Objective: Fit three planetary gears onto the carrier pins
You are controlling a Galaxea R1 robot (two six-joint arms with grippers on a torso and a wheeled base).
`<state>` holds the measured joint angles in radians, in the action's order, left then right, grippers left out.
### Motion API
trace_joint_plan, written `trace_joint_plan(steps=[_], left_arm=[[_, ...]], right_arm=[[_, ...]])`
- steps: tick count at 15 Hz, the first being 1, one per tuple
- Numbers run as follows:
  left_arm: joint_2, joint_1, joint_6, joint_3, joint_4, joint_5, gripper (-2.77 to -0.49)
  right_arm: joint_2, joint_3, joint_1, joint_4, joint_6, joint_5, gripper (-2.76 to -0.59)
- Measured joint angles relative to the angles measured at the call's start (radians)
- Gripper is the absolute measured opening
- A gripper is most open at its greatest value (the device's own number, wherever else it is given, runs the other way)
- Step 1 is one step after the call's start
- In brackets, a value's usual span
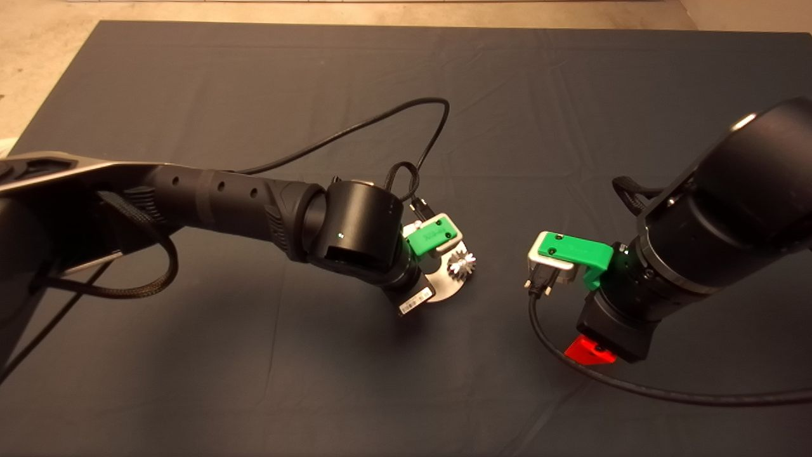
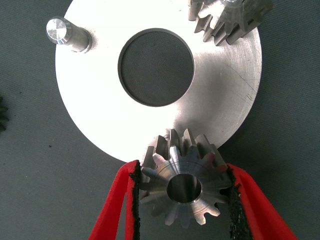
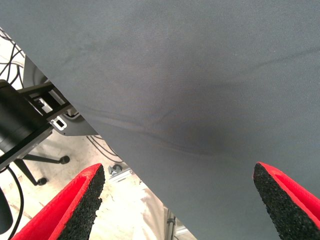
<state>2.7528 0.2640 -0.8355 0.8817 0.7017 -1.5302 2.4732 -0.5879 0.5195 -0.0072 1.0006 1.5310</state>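
Left gripper (image 2: 184, 200): over mid-mat, fingers clamped on one planetary gear (image 2: 182, 184), held over the edge of the silver disc (image 2: 100, 115). Disc: one bare carrier pin (image 2: 64, 32); a second gear (image 2: 231, 19) seated at its far rim. Right gripper (image 3: 177, 200): well right of the disc, fingers spread wide, holding nothing, over the dark mat (image 3: 200, 75).
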Motion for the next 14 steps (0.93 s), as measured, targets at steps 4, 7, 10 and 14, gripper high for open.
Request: trace_joint_plan(steps=[4, 7, 10, 14], left_arm=[[0.0, -0.001, 0.0, 0.0, 0.004, 0.0, -2.4], [0.0, -0.001, 0.005, 0.0, 0.014, 0.0, -2.4], [0.0, -0.004, 0.013, 0.0, 0.028, 0.0, -2.4], [0.0, -0.004, 0.021, 0.0, 0.029, 0.0, -2.4]], right_arm=[[0.0, 0.0, 0.007, 0.0, 0.0, 0.0, -1.15], [0.0, 0.0, 0.016, 0.0, 0.0, 0.0, -1.15], [0.0, 0.001, 0.016, 0.0, 0.0, 0.0, -1.15], [0.0, 0.001, 0.016, 0.0, 0.0, 0.0, -1.15]])
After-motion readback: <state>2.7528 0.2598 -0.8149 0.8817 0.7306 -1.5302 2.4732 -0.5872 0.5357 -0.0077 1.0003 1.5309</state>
